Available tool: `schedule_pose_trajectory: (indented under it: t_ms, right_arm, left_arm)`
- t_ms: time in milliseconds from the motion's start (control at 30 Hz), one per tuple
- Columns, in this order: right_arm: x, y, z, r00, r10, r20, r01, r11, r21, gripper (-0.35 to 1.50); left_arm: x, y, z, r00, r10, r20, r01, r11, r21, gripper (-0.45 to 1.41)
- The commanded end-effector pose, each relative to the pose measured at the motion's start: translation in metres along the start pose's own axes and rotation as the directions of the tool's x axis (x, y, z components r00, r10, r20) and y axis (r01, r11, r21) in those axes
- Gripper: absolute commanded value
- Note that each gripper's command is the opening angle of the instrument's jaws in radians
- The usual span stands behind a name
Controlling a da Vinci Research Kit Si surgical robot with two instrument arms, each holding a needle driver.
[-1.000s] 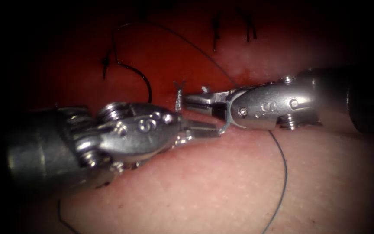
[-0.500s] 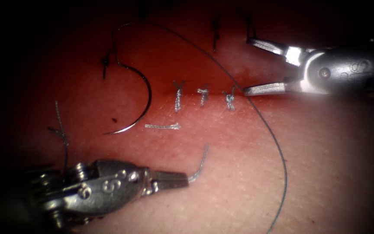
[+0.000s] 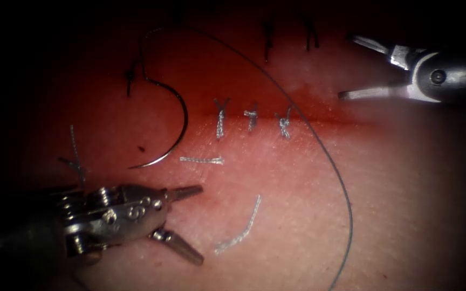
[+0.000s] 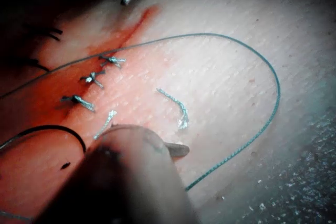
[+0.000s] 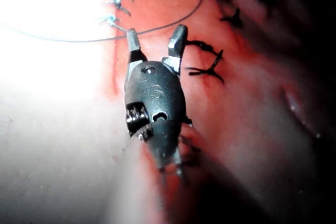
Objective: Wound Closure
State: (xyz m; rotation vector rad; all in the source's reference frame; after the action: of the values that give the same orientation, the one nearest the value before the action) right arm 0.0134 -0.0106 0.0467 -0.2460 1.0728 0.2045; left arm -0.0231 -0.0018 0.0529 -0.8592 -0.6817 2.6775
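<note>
Nearest item: left hand [image 3: 198,225], low at the near left edge of the tissue [image 3: 405,215], jaws spread wide and gripping nothing; half a second ago the same jaws were closed on a short cut end of thread [image 3: 239,231], which now lies loose on the pale tissue just right of the jaw tips, also seen in the left wrist view [image 4: 176,106]. Next: a second cut end [image 3: 201,160], short and straight, lying flat between the left hand and the suture line. Beside it, to the left: curved needle [image 3: 173,121], free on the tissue surface left of the stitches, held by neither hand and not visibly passing into the tissue; its tip points toward the near left. Attached item: long thread [image 3: 319,145], running from the needle's far end in a wide arc over the cut and down the right side to the near edge. Middle ground: cut [image 3: 319,114], carrying three tied knots [image 3: 251,116] in a row, with red fluid [image 3: 233,75] around them; right of the last knot the cut looks unstitched, so closure appears partly done, with trimming of these three finished. Farthest: right hand [image 3: 362,67], toward the far right corner, jaws wide apart and empty, confirmed in the right wrist view [image 5: 155,38].
</note>
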Motion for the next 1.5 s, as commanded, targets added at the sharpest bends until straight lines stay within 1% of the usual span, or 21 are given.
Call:
schedule_pose_trajectory:
  t_ms: [33, 167, 200, 267, 400, 533, 667, 733, 767, 967, 1000, 1033, 1067, 1100, 1167, 1200, 1267, 1333, 1367, 1467, 1500]
  right_arm:
    - [0.0001, 0.0000, 0.0010, 1.000, -0.001, -0.003, 0.001, 1.000, -0.001, 1.38]
    - [0.0001, -0.0001, 0.0011, 1.000, 0.004, -0.003, -0.004, 1.000, -0.001, 1.38]
    - [0.0001, -0.0001, 0.0011, 1.000, 0.016, -0.002, -0.016, 1.000, -0.001, 1.38]
    - [0.0002, -0.0002, 0.0011, 0.999, 0.039, 0.000, -0.039, 0.999, 0.001, 1.38]
    - [0.0002, -0.0004, 0.0010, 0.996, 0.080, 0.027, -0.081, 0.996, 0.025, 1.36]
    - [0.0002, -0.0006, 0.0011, 0.995, 0.089, 0.037, -0.090, 0.995, 0.031, 1.36]
    - [0.0002, -0.0009, 0.0013, 0.995, 0.085, 0.046, -0.087, 0.996, 0.036, 1.36]
    - [0.0002, -0.0009, 0.0013, 0.995, 0.084, 0.049, -0.086, 0.996, 0.038, 1.35]
    - [0.0001, -0.0009, 0.0013, 0.995, 0.084, 0.049, -0.086, 0.996, 0.038, 1.35]
    - [0.0001, -0.0010, 0.0013, 0.995, 0.089, 0.049, -0.091, 0.995, 0.038, 1.33]
    - [0.0001, -0.0009, 0.0013, 0.995, 0.089, 0.049, -0.091, 0.995, 0.038, 1.33]
    - [0.0000, -0.0009, 0.0011, 0.992, 0.112, 0.049, -0.114, 0.993, 0.038, 1.28]
    - [0.0000, -0.0009, 0.0010, 0.982, 0.182, 0.052, -0.184, 0.982, 0.039, 1.26]
    - [0.0001, -0.0011, 0.0008, 0.940, 0.335, 0.057, -0.338, 0.940, 0.040, 1.26]
    - [0.0005, -0.0014, 0.0007, 0.912, 0.406, 0.051, -0.409, 0.910, 0.063, 1.23]
    - [0.0008, -0.0017, 0.0006, 0.876, 0.480, 0.053, -0.483, 0.873, 0.074, 1.08]
    - [0.0023, -0.0034, 0.0007, 0.806, 0.589, 0.059, -0.592, 0.798, 0.116, 0.31]
    - [0.0035, -0.0049, 0.0012, 0.783, 0.613, 0.104, -0.622, 0.768, 0.152, -0.05]
    - [0.0048, -0.0069, 0.0019, 0.787, 0.590, 0.181, -0.617, 0.767, 0.178, -0.35]
    - [0.0060, -0.0101, 0.0030, 0.773, 0.556, 0.306, -0.622, 0.760, 0.191, -0.35]
    - [0.0062, -0.0109, 0.0033, 0.754, 0.561, 0.342, -0.636, 0.753, 0.167, -0.35]
  left_arm:
    - [0.0006, -0.0008, -0.0011, 1.000, -0.018, -0.002, 0.018, 1.000, 0.022, 0.78]
    - [0.0017, -0.0025, -0.0034, 0.995, -0.075, -0.069, 0.084, 0.988, 0.133, 0.72]
    - [0.0019, -0.0031, -0.0038, 0.991, -0.093, -0.094, 0.106, 0.983, 0.149, 0.66]
    - [0.0017, -0.0038, -0.0038, 0.990, -0.105, -0.098, 0.120, 0.980, 0.159, 0.44]
    - [0.0003, -0.0056, -0.0029, 0.988, -0.123, -0.088, 0.138, 0.973, 0.183, 0.47]
    - [-0.0017, -0.0072, -0.0015, 0.979, -0.189, -0.075, 0.201, 0.959, 0.198, 0.51]
    - [-0.0031, -0.0082, -0.0001, 0.970, -0.233, -0.069, 0.242, 0.955, 0.169, 0.37]
    - [-0.0031, -0.0074, 0.0001, 0.970, -0.230, -0.073, 0.238, 0.964, 0.121, -0.35]
    - [-0.0030, -0.0072, 0.0000, 0.970, -0.232, -0.073, 0.239, 0.964, 0.119, -0.45]
    - [-0.0016, -0.0068, -0.0017, 0.964, -0.249, -0.091, 0.259, 0.959, 0.113, -0.45]
    - [-0.0014, -0.0068, -0.0019, 0.963, -0.252, -0.097, 0.263, 0.957, 0.121, -0.45]
    - [-0.0007, -0.0071, -0.0027, 0.956, -0.264, -0.128, 0.282, 0.946, 0.157, -0.45]
    - [0.0000, -0.0074, -0.0034, 0.957, -0.246, -0.156, 0.274, 0.941, 0.200, -0.45]
    - [0.0011, -0.0077, -0.0041, 0.961, -0.210, -0.181, 0.252, 0.935, 0.251, -0.45]
    - [0.0025, -0.0078, -0.0047, 0.961, -0.177, -0.211, 0.235, 0.927, 0.293, -0.45]
    - [0.0032, -0.0078, -0.0049, 0.961, -0.162, -0.225, 0.228, 0.925, 0.305, -0.45]
    - [0.0057, -0.0072, -0.0051, 0.967, -0.114, -0.228, 0.189, 0.921, 0.340, -0.45]
    - [0.0076, -0.0068, -0.0050, 0.971, -0.091, -0.219, 0.167, 0.918, 0.359, -0.45]
    - [0.0095, -0.0064, -0.0047, 0.975, -0.065, -0.211, 0.140, 0.919, 0.367, -0.45]
    - [0.0117, -0.0061, -0.0043, 0.977, -0.038, -0.211, 0.117, 0.920, 0.374, -0.45]
    - [0.0125, -0.0059, -0.0041, 0.977, -0.028, -0.210, 0.107, 0.920, 0.378, -0.45]
